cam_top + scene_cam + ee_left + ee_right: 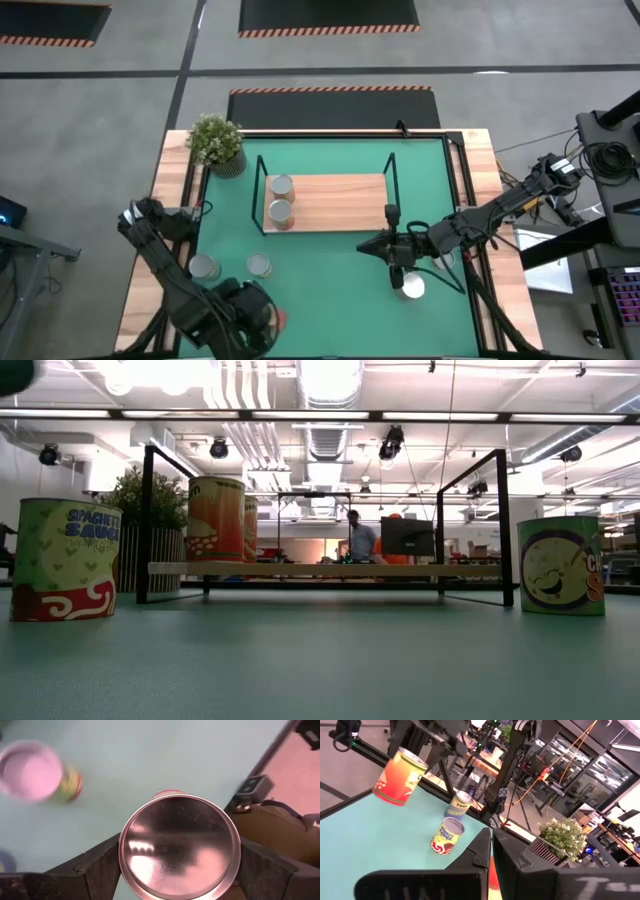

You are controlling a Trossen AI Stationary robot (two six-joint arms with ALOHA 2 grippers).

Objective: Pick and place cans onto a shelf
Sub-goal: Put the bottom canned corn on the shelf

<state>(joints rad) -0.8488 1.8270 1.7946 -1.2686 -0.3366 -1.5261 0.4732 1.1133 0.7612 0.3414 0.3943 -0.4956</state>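
Seven cans counted across the views.

Left gripper (pixel 178 872): its two dark fingers (pixel 97 867) stand wide apart and press on opposite sides of one can (pixel 179 847), whose round shiny top fills the space between them. We read this as a grip on that can. From the right wrist view the same can, red-orange label, hangs tilted above the green mat (pixel 365 845), clear of the surface. In the high view this arm sits at about 7 o'clock from the shelf (pixel 335 200), close to the table's near edge; the can itself is mostly hidden there under the wrist.

Right gripper (pixel 491 845): fingers pressed together, nothing between them. In the high view it lies just off the shelf's 5 o'clock corner.

Other cans, high view:
- Two shelf cans (pixel 281 198) stand upright side by side at the 9 o'clock end of the wooden board.
- Two mat cans (pixel 232 266) stand near each other at 7 o'clock from the shelf, just beyond the left gripper at its 12 o'clock.
- One can (pixel 411 288) stands on the mat at 5 o'clock from the right gripper, near but not touching; a second can stands close by it, partly under the right arm.

Potted plant (pixel 216 142): at 10 o'clock from the shelf, on the mat's corner.
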